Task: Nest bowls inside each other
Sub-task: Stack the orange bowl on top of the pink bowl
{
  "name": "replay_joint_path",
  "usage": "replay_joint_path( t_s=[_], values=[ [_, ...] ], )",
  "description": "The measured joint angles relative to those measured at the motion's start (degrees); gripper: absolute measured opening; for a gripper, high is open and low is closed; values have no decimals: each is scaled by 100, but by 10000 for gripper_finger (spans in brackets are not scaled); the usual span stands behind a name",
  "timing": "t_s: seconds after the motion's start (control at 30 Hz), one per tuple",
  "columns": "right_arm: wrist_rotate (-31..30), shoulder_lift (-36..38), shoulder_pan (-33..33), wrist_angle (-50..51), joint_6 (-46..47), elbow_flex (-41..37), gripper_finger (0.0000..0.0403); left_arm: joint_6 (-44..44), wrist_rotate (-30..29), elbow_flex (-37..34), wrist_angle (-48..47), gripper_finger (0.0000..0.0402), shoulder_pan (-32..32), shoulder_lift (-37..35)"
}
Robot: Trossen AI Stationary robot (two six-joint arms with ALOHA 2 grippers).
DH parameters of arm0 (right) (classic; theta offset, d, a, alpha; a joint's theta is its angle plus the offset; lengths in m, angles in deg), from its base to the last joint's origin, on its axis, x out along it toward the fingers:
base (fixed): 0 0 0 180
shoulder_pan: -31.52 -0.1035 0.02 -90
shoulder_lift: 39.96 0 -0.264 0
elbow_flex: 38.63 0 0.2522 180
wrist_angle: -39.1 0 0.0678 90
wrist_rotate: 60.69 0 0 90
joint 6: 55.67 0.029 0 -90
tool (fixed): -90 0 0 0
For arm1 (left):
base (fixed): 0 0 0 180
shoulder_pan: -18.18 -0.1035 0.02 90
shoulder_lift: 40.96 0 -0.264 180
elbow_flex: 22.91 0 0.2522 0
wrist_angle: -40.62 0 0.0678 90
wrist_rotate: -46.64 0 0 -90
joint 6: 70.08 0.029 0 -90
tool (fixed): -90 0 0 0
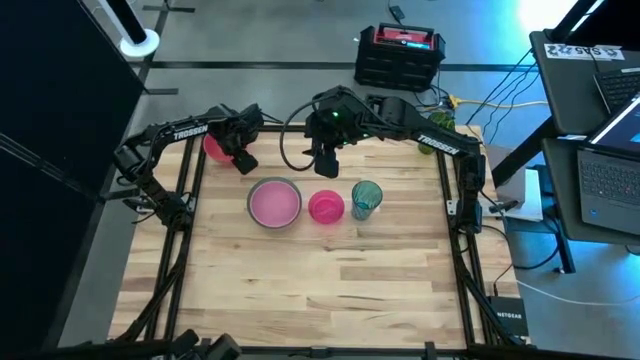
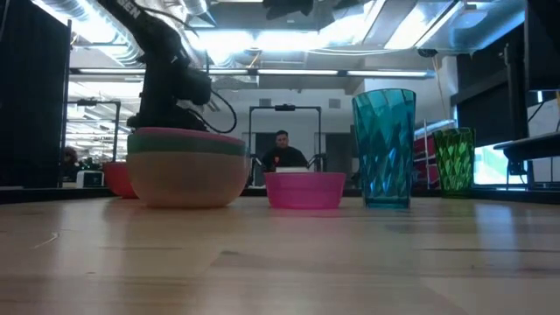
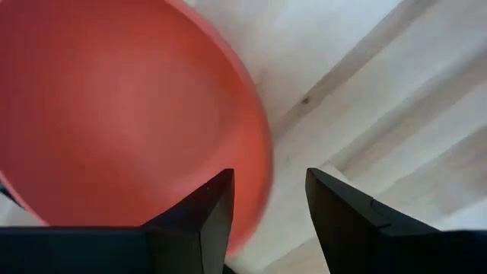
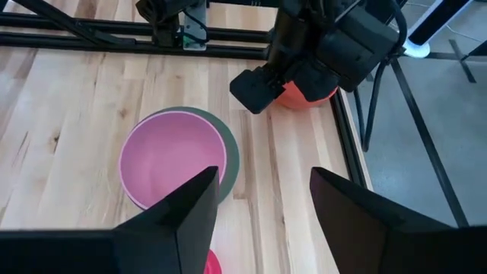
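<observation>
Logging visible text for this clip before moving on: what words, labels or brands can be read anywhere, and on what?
"TROSSEN": white lettering on the left dark robot arm.
"TROSSEN": white lettering on the right dark robot arm.
White paper label on the grey desk: too blurred to read.
Small black box on the floor: lettering too small to read.
Bowls and cup: no text.

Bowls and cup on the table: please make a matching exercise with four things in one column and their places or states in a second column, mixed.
Things:
1. coral bowl
2. small magenta bowl
3. teal cup
4. pink bowl

Places or states:
A. nested inside the green bowl
B. standing upright, beside the small magenta bowl
C. under the left gripper
D. alone between the stack and the cup

Pairs: 1-C, 2-D, 3-B, 4-A
</observation>
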Motion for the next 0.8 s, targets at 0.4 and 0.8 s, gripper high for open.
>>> replay_joint_path(
  t_s=[0.4,0.8],
  values=[
    [-407,49,2,1026,-169,-4,190,716,388,164,-63,2,80,-239],
    [-189,653,72,2306,335,-258,160,337,407,2122,-1744,1,2514,-454]
  ],
)
